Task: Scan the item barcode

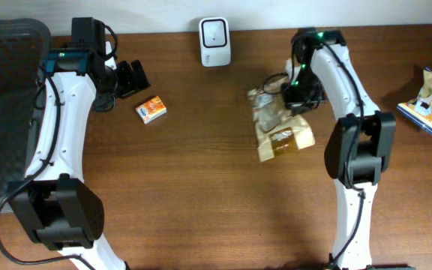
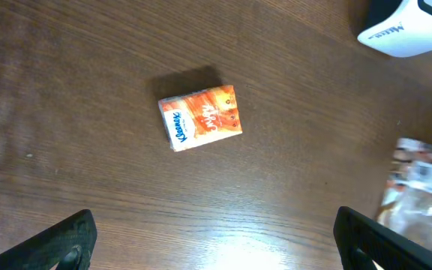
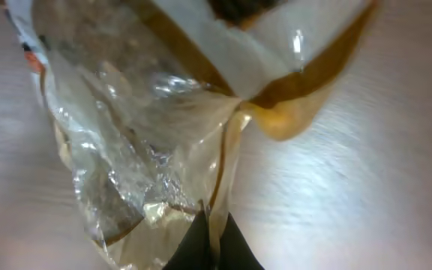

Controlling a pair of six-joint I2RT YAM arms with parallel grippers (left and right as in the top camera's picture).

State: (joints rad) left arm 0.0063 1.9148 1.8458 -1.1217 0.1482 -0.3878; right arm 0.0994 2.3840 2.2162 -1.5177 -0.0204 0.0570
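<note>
Right gripper (image 1: 295, 91): pinched tight on a fold of the clear bag's film at the bag's upper end, low over the counter.
Left gripper (image 1: 132, 77): jaws spread wide, holding nothing, at the back left near the tissue pack.
Counter (image 1: 201, 187): dark brown wood grain, carrying everything here.
Basket (image 1: 6, 112): dark grey mesh, at the far left edge.
Clear bag (image 1: 280, 124): crinkled see-through plastic with a gold-brown panel at its lower end. It lies right of centre, in front and to the right of the scanner. Its print is too small to read.
Snack packet (image 1: 430, 101): colourful, at the far right edge, writing not readable.
Scanner (image 1: 214, 41): white box standing at the back edge, centre. The grey lettering on its side is blurred.
Tissue pack (image 2: 201, 118): orange, with a white end panel reading "Kleenex". It lies flat between the left gripper and the scanner, apart from both.
</note>
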